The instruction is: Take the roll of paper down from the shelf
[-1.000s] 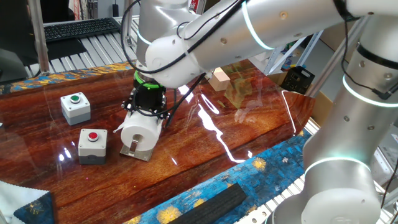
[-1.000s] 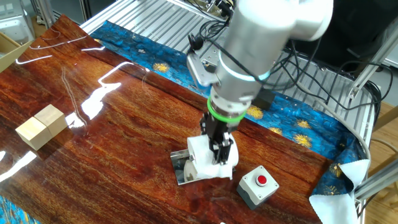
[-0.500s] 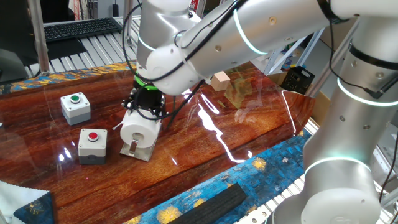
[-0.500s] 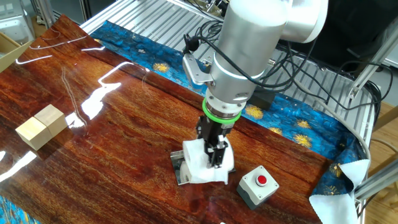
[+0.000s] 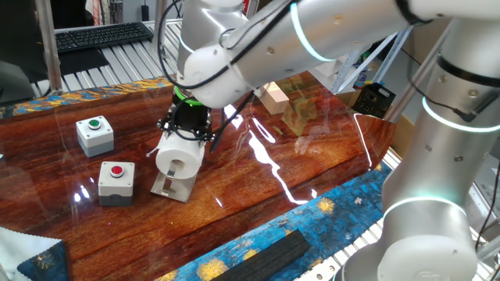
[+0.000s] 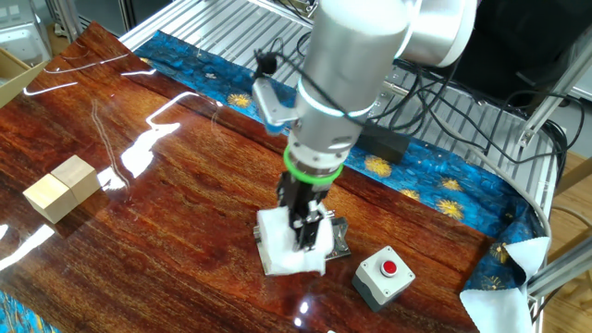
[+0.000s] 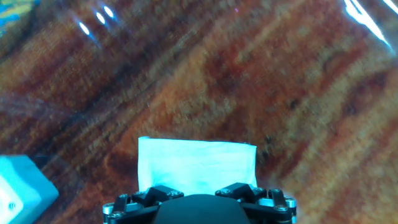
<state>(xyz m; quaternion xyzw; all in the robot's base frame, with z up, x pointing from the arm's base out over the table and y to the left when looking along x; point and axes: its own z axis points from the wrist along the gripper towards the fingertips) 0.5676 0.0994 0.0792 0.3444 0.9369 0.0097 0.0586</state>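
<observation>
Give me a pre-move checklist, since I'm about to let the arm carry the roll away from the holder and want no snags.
1. Gripper shut on the roll: ok, fingers clamp its top in both fixed views.
2. Roll clear of the shelf: not yet; in both fixed views it is still over the plate.
3. Roll off the bar: cannot tell, the bar is hidden.
4. Red button box out of the way: ok, apart from the roll in both fixed views.
5. Green button box out of the way: ok, further off.
6. Grip centred on the roll: ok in the hand view, paper shows on both sides.
</observation>
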